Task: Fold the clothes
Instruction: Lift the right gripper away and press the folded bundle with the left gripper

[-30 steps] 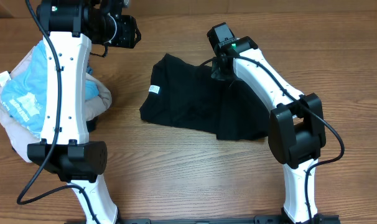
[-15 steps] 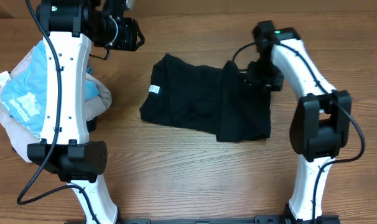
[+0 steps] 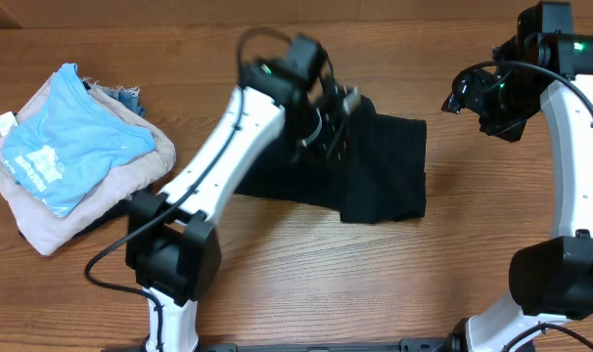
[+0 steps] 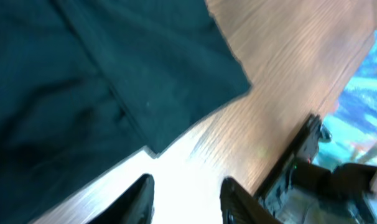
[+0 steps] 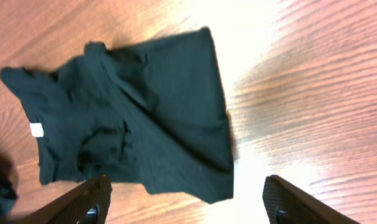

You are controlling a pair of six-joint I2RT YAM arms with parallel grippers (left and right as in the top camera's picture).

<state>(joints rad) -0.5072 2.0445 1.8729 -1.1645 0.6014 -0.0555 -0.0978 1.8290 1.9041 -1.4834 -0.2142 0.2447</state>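
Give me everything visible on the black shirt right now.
The black shirt is soft, thin, matte fabric, wrinkled, and one side looks doubled over the body. A small white neck label shows at one edge. It lies flat on the wooden table. The left arm hangs over part of it; nothing grips it.

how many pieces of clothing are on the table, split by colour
black shirt: 1
light blue garment: 1
beige-pink garment: 1
total: 3 that can be clearly told apart
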